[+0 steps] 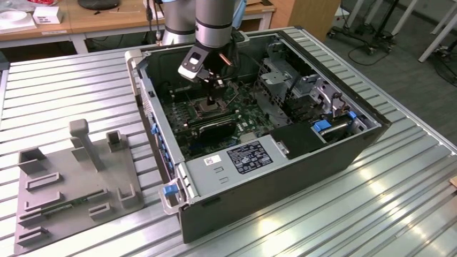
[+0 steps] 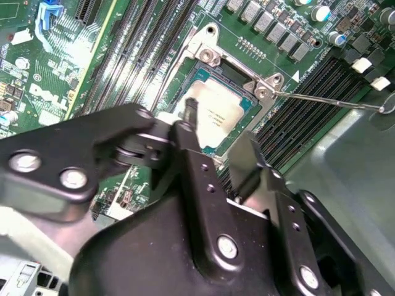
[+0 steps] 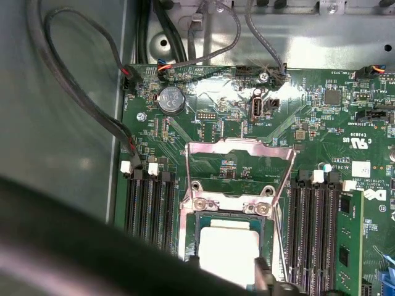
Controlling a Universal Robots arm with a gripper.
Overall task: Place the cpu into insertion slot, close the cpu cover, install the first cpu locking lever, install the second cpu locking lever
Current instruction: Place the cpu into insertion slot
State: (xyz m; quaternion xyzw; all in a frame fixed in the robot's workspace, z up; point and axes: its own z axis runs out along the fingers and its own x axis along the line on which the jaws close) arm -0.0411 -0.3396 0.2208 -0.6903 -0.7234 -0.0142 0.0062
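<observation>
Reaching down into an open computer case (image 1: pixel 300 198) on a slatted metal table (image 1: pixel 400 214): one robot arm, gripper (image 1: pixel 211 101) low over the green board (image 1: pixel 246 115), toward the far side of the case in the exterior view.

Gripping the cpu (image 2: pixel 222 114) by two opposite edges, by the look of it: fingers (image 2: pixel 188 132) set just wide enough to bracket the pale square chip, one tip against each side. Lying flat within the slot (image 2: pixel 234 74), seated or very nearly so, silver rim visible beside it in both wrist views.

Standing raised on its hinge at one edge of the slot, on the side toward the round coin cell (image 3: pixel 171 98): the cover (image 3: pixel 241 146), a silver frame with green board visible through its window, clear of the chip. Swung out to one side: a thin wire lever (image 2: pixel 327 100), not yet hooked down. Flanking the slot on both sides: long black memory slots (image 3: pixel 148 209).

Resting on the table at the exterior view's left, well apart from the case: a grey fixture plate (image 1: pixel 71 187) with upright posts.

For finishing this placement well: keep the chip level and its edges parallel with the rim. Release only with no corner riding high. Open the fingers straight apart, with no sideways drag across the slot, judged the riskiest part, with delicate contacts likely underneath. Avoid any downward push on the chip, and keep clear of the raised cover.
</observation>
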